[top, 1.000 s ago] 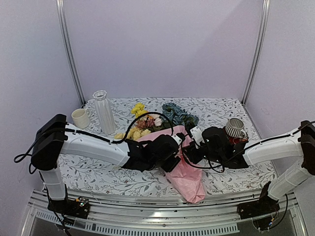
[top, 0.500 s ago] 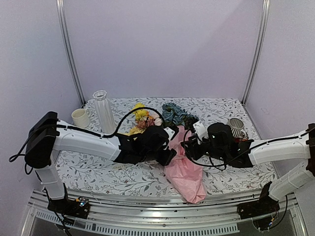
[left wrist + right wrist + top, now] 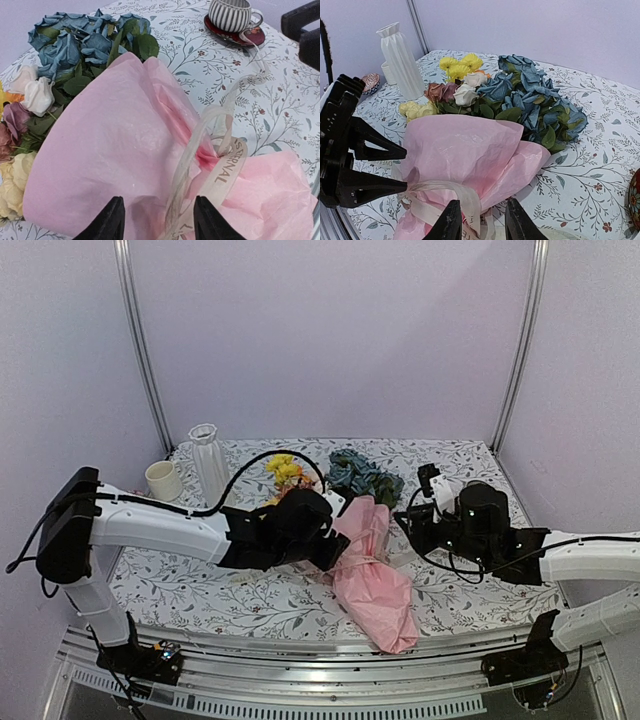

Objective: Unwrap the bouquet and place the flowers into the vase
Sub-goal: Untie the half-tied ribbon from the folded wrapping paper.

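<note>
Both arms are stretched out low, meeting mid-frame in the top view. The left arm [image 3: 160,525] comes in from the left edge, and the left gripper [image 3: 338,555] points right with its fingers [image 3: 111,220] standing apart. The right arm [image 3: 590,560] reaches in from the right edge. The right gripper [image 3: 410,525] faces left, its jaws parted too.

You've got the bouquet [image 3: 368,560] here, paper [image 3: 110,150] pale pink | ribbon [image 3: 225,165] translucent cream, gold lettering | flowers [image 3: 530,95] dusty blue-teal, bright yellow, cream, mauve, pale yellow, green leaves | vase [image 3: 400,60] white, vertical ribs | tablecloth [image 3: 250,595] white, grey-green sprigs, small red blossoms | cup [image 3: 230,14] grey-and-white stripes | saucer [image 3: 255,37] dark red.
</note>
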